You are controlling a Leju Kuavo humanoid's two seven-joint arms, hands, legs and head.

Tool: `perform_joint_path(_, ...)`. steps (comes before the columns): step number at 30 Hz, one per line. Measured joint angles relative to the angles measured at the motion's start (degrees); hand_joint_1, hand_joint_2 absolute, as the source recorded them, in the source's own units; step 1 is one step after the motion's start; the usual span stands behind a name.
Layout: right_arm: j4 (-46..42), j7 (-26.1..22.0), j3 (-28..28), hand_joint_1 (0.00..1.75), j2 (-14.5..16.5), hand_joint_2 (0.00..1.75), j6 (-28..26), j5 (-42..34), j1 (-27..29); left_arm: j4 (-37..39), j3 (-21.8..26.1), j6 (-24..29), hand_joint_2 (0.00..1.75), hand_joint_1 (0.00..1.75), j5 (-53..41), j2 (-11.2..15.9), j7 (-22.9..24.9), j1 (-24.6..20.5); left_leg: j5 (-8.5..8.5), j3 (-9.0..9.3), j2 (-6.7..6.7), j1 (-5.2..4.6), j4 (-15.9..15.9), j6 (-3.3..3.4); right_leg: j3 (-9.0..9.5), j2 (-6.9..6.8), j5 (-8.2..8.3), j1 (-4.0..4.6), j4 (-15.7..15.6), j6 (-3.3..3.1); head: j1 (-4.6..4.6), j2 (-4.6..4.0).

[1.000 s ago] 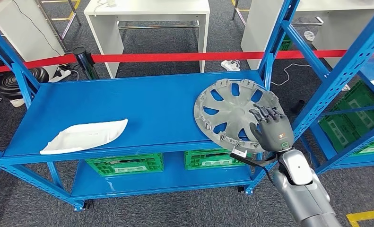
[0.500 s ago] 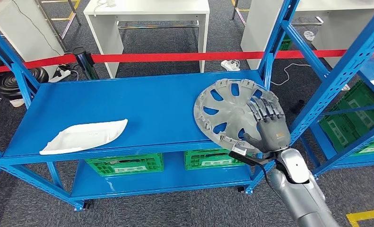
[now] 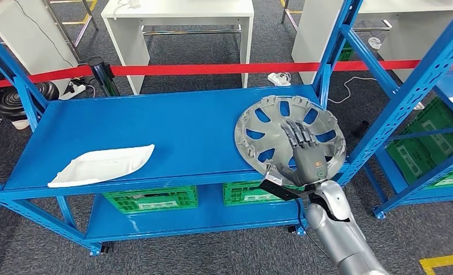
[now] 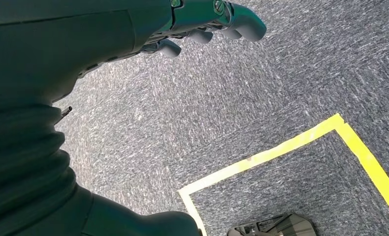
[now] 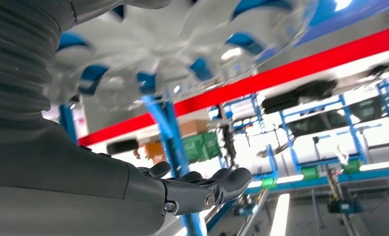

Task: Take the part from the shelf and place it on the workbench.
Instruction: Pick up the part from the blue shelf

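Where the blue shelf (image 3: 155, 132) ends at its right front corner, grey wheel cover (image 3: 270, 137) lying flat, rim jutting past the edge, beside the blue upright (image 3: 333, 51). Right hand (image 3: 307, 157) over its near side, palm down, fingers (image 3: 295, 133) straight and spread across the spokes, gripping nothing; contact cannot be told. Left hand (image 4: 202, 22) hanging above grey carpet with yellow floor tape (image 4: 281, 147), fingers slightly curled, empty; white tray-like part (image 3: 101, 164) well apart at shelf's left front.
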Motion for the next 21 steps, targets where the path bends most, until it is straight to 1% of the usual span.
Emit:
perform_joint_path(1, 0.00, 0.22, 0.38, 0.00, 0.62, 1.75, 0.54, 0.07, -0.07, 0.00, 0.00, 0.00, 1.75, 0.00, 0.01, 0.00, 0.04, 0.01, 0.00, 0.00, 0.00, 0.00, 0.00, 0.00, 0.00, 0.00, 0.00, 0.00, 0.00, -0.01, 0.00, 0.00)
perform_joint_path(5, 0.24, 0.96, 1.64, 0.00, 2.59, 0.00, 2.89, 0.03, -0.62, 0.00, 0.01, 0.00, 1.75, 0.00, 0.27, 0.00, 0.08, 0.04, 0.00, 0.00, 0.00, 0.00, -0.01, -0.01, 0.00, 0.00, 0.00, 0.01, 0.00, -0.01, 0.00, 0.00)
perform_joint_path(11, 1.96, 2.15, 3.02, 0.00, 4.46, 0.00, 4.59, 0.93, -1.79, 0.00, 0.03, -0.06, 1.75, 0.00, 1.34, 0.00, 0.05, 0.13, 0.00, 0.00, -0.01, 0.00, -0.01, -0.01, 0.01, 0.00, 0.00, 0.00, 0.00, -0.01, 0.00, 0.00)
perform_joint_path(16, 4.02, 6.67, 3.97, 0.00, 5.01, 0.00, 3.90, 6.15, -2.80, 0.00, 0.13, -0.07, 1.75, 0.00, 1.81, 0.00, 0.04, 0.22, 0.00, 0.00, -0.01, 0.00, -0.01, -0.01, 0.01, 0.00, 0.00, 0.00, -0.01, -0.01, 0.00, 0.00)
perform_joint_path(21, 6.40, 9.42, 4.46, 0.00, 5.11, 0.00, 2.19, 9.80, -3.23, 0.00, 0.15, -0.07, 1.75, 0.00, 1.92, 0.00, 0.16, 0.30, 0.00, -0.01, -0.01, 0.00, -0.01, 0.00, 0.01, -0.01, -0.01, 0.00, -0.01, -0.01, 0.00, 0.00)
